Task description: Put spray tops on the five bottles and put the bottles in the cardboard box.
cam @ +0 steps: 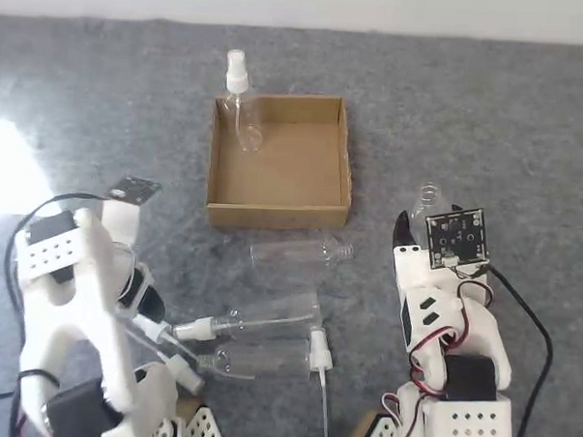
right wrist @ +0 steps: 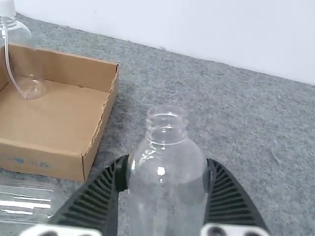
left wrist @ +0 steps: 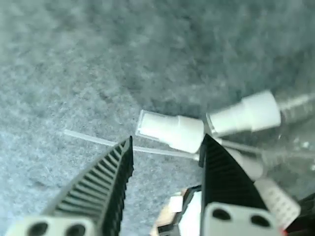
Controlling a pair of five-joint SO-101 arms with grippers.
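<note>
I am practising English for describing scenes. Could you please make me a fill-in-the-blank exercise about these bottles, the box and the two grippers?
1. The right gripper is shut on an upright bottle whose neck has no ____ on it.
2. The capped bottle stands inside the ____.
3. The left gripper, close to a loose spray top, is ____ and holds nothing.

Missing words: spray top; cardboard box; open.
</note>
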